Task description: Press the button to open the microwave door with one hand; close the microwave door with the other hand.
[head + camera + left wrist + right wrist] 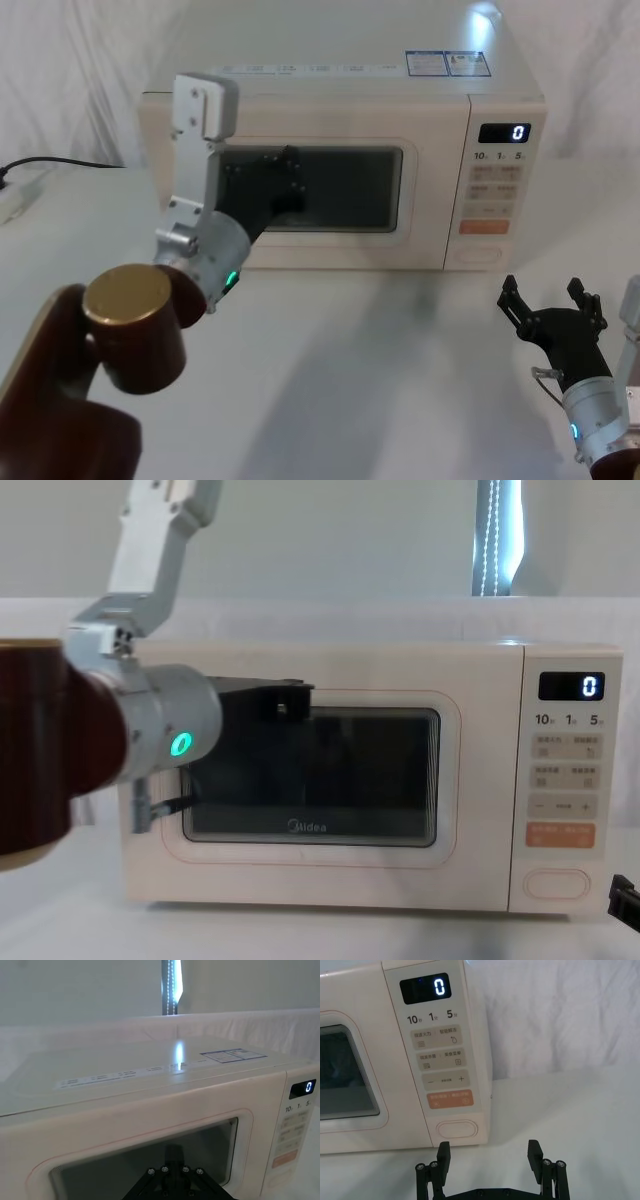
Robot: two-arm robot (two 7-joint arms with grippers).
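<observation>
We judge the right gripper [490,1152], fingers spread and empty, nearer the button [457,1129], which lies just ahead and slightly inboard of them, its long axis level, while our left gripper [285,180], grip undiscernible, fronts the shut microwave door [330,190].

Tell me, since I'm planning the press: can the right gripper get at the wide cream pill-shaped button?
Probably yes. The right gripper hangs open before the wide cream pill-shaped button, with nothing between them.
</observation>
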